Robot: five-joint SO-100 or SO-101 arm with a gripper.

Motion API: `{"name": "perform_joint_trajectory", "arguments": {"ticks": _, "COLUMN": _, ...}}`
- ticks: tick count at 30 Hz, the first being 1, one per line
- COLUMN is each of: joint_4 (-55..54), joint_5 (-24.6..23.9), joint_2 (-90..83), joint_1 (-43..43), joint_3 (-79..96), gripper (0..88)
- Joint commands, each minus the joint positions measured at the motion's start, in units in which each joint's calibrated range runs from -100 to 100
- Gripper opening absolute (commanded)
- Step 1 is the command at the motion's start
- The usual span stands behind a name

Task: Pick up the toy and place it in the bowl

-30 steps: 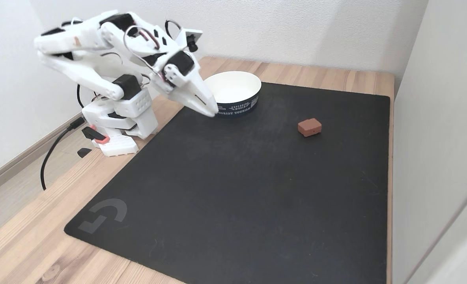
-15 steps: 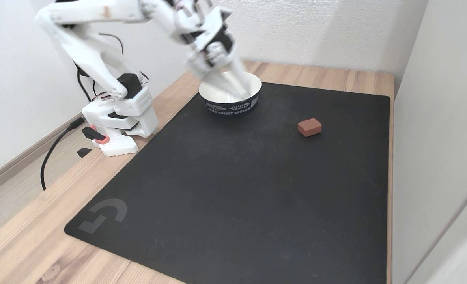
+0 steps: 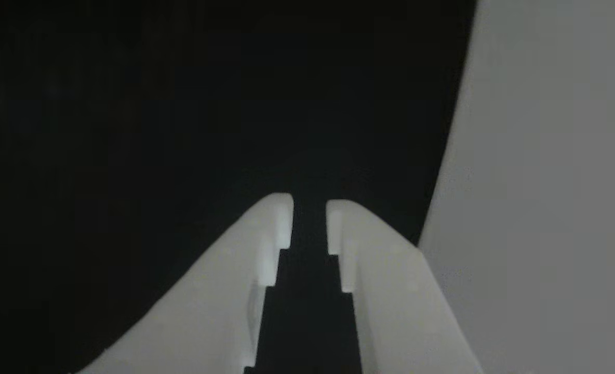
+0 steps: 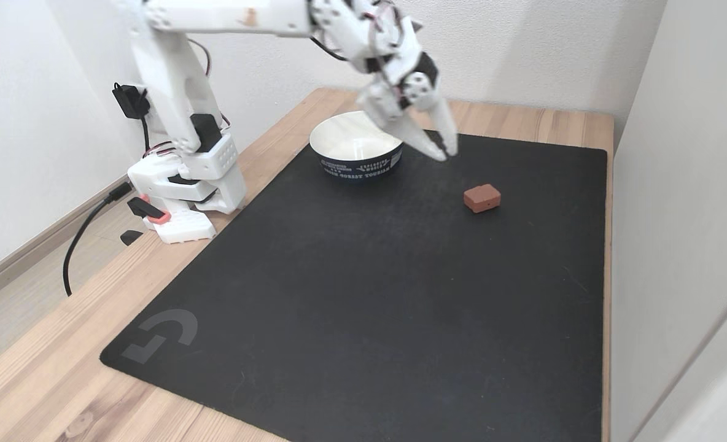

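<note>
Reddish-brown toy (image 4: 482, 197) lies on the black mat (image 4: 363, 294), right of frame centre, well apart from the bowl (image 4: 356, 152) at upper centre. White gripper (image 4: 442, 149) hangs between them, jaws slightly parted, holding nothing.

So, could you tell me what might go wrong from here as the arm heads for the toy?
1. The toy is small and lies near the mat's right edge in the fixed view, apart from the gripper; a slightly off descent could nudge it away rather than straddle it.
2. The fingers show just a narrow gap in the other view, so they probably need to open wider first.
3. The bowl sits close beside the gripper's path, so the return swing could clip its rim.
</note>
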Motion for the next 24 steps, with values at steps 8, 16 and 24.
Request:
{"name": "perform_joint_trajectory", "arguments": {"ticks": 8, "joint_4": 10.02, "joint_5": 0.51, "joint_2": 18.72, "joint_1": -5.0, "joint_3": -28.37, "gripper": 2.2}}
{"name": "perform_joint_trajectory", "arguments": {"ticks": 16, "joint_4": 22.13, "joint_5": 0.51, "joint_2": 34.81, "joint_1": -5.16, "joint_3": -58.48, "gripper": 2.2}}
{"name": "perform_joint_trajectory", "arguments": {"ticks": 24, "joint_4": 27.04, "joint_5": 0.51, "joint_2": 48.73, "joint_1": -7.01, "joint_3": -77.31, "gripper": 2.2}}
